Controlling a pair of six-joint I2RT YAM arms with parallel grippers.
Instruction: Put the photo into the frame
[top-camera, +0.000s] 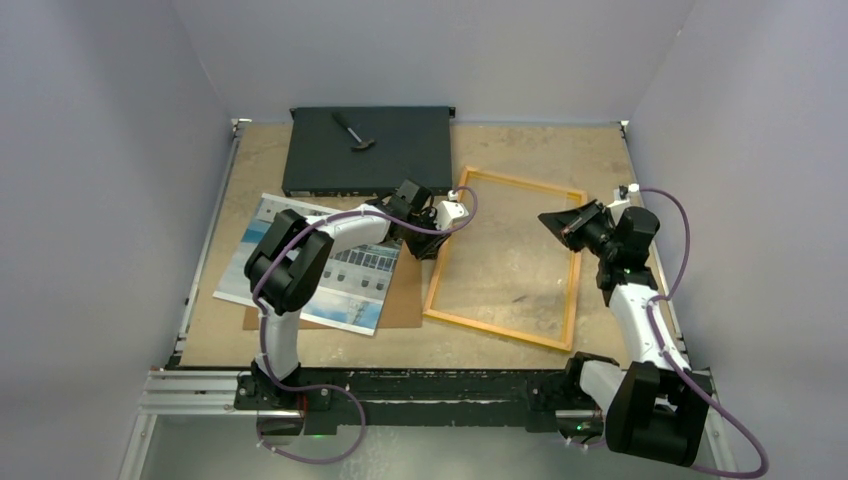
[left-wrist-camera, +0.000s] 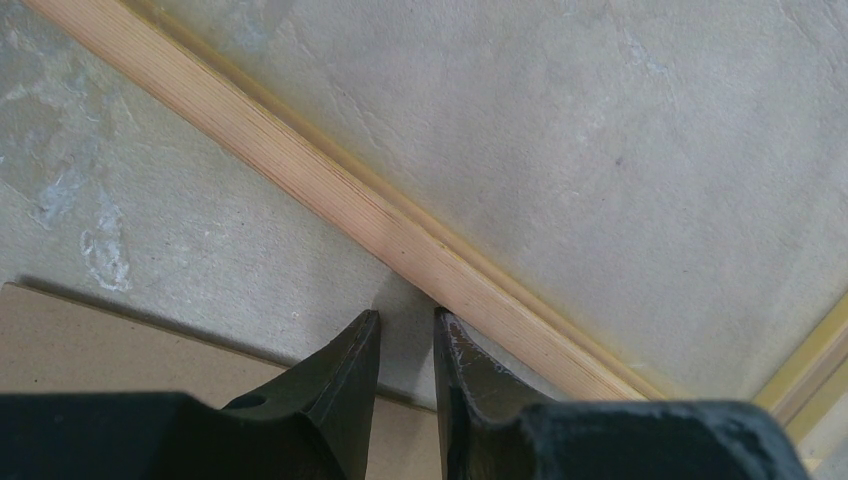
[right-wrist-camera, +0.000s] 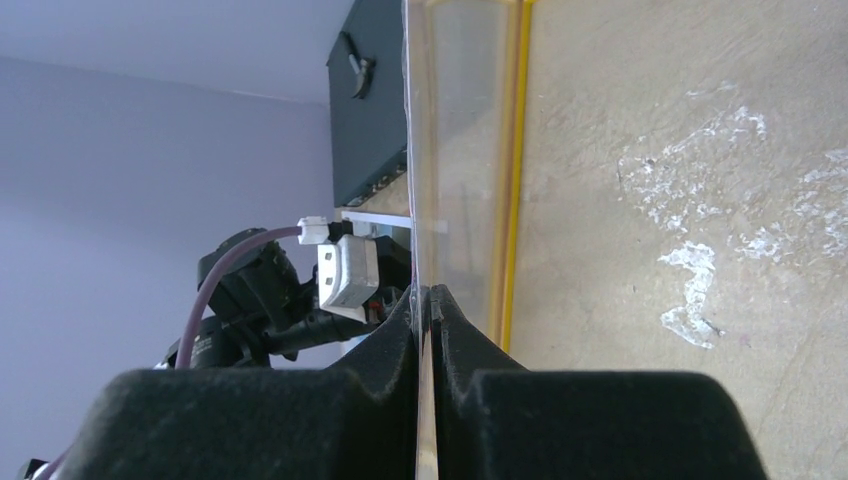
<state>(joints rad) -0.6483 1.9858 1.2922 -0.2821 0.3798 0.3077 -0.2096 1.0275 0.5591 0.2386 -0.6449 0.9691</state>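
Note:
The photo (top-camera: 355, 290) lies face up at the table's left, partly under my left arm. The yellow-orange frame (top-camera: 500, 332) lies flat in the middle. My left gripper (top-camera: 440, 240) is down at the frame's left border (left-wrist-camera: 300, 170). Its jaws (left-wrist-camera: 405, 315) stand a little apart with only table between them, and the right fingertip touches the wood. My right gripper (top-camera: 553, 222) hovers over the frame's upper right. In the right wrist view it (right-wrist-camera: 427, 292) is shut on the edge of the thin clear pane (right-wrist-camera: 455, 150), which runs away edge-on beside the yellow border (right-wrist-camera: 515, 180).
A brown backing board (top-camera: 405, 295) lies under the photo's right side, its corner (left-wrist-camera: 100, 340) near my left fingers. A flat black box (top-camera: 365, 165) with a small dark tool (top-camera: 352, 132) on it stands at the back. Grey walls enclose the table.

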